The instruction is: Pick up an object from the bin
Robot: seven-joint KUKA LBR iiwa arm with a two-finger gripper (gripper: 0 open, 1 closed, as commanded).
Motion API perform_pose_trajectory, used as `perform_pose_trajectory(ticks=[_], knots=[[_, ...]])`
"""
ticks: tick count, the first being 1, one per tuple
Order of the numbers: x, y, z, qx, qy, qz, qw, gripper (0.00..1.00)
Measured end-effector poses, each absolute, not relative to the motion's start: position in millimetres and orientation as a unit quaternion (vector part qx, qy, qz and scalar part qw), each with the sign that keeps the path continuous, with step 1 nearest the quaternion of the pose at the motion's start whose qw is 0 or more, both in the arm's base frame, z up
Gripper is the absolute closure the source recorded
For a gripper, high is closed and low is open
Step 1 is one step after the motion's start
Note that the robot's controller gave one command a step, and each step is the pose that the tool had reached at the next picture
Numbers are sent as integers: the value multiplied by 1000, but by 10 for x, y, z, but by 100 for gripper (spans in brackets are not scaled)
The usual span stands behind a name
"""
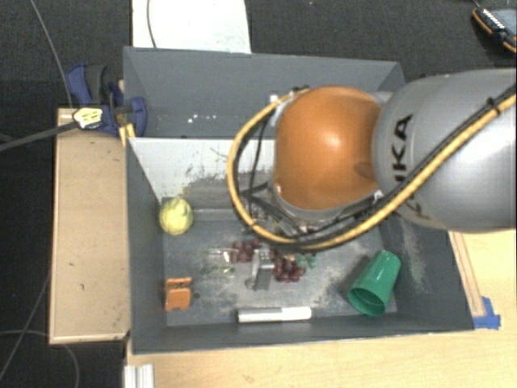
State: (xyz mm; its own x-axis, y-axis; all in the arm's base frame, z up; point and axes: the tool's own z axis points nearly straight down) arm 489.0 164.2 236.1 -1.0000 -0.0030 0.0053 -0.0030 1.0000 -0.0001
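A fuzzy yellow-green ball [175, 215] lies well to the view's left of the pincer [260, 272], farther back. A small orange block [178, 293] sits left of the pincer, nearer the front. A white stick-like marker [274, 314] lies flat just in front of the pincer. A green plastic cone-shaped cup [375, 283], tipped on its side, lies to the pincer's right.

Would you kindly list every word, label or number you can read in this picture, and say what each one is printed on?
"KA": dark letters running sideways on the grey casing of the robot arm. A yellow and black cable crosses the rest of the word, so it cannot be read.
The thin white stick at the bin's near side has no readable marking.
Nothing else is legible.
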Motion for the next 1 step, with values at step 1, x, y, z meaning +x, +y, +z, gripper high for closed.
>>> perform_pose_trajectory(ticks=[1], knots=[[4909,1632,2398,-2,-1000,-1,-1,0]])
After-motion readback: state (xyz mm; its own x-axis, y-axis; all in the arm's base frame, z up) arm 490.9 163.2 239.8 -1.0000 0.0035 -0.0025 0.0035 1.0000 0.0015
